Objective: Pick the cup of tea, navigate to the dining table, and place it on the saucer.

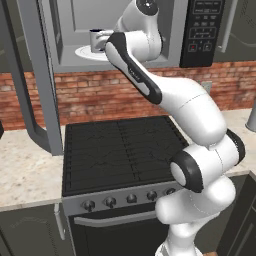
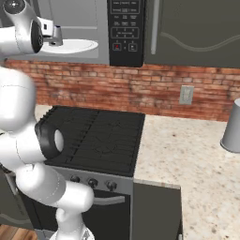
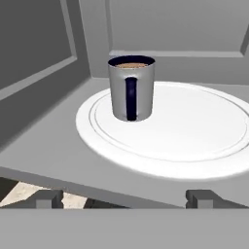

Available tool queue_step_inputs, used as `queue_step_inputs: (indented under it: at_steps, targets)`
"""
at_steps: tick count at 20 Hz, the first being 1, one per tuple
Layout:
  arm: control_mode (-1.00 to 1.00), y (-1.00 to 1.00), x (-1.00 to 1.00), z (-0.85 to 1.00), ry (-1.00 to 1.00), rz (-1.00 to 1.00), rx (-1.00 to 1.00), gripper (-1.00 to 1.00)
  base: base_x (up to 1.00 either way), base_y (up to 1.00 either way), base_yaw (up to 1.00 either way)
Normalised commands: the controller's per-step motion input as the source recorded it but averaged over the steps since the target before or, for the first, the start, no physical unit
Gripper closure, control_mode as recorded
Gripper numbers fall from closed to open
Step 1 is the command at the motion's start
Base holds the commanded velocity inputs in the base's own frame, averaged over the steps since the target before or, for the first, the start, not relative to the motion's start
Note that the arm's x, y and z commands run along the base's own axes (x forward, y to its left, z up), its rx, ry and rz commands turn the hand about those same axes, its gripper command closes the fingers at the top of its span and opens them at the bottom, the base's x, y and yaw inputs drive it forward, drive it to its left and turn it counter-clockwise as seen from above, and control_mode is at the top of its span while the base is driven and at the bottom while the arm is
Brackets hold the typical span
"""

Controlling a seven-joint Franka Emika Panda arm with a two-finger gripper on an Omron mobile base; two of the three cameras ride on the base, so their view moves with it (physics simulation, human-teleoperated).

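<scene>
The cup of tea is a small grey mug with a dark rim and brown liquid. Its dark handle faces the hand camera. It stands upright on the left part of a round white turntable plate inside the open microwave. My gripper is open just outside the microwave's front edge, level with the mug and a short way from it, with nothing between the fingers. From the base views the cup sits just beyond the hand. The dining table and the saucer are out of view.
The microwave door hangs open to the left and its dark control panel is on the right. Below lie a black stove and a speckled counter. A grey canister stands far right against the brick wall.
</scene>
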Motion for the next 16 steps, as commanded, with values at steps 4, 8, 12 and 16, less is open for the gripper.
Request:
queue_step_inputs:
  at_steps: [4, 8, 12, 16]
  targets:
    - [-1.0, 0.0, 0.3, 0.0, -0.03, -0.04, 0.0, -1.0, 0.0, 0.0, 0.0]
    - [-1.0, -0.01, 0.32, 0.0, 0.0, -0.08, 0.0, -1.0, 0.0, 0.0, 0.0]
    - [-1.0, 0.0, 0.38, -0.05, 0.0, -0.02, 0.0, -1.0, 0.0, 0.0, 0.0]
    - [-1.0, 0.03, 0.42, -0.06, 0.0, 0.0, 0.0, -1.0, 0.0, 0.0, 0.0]
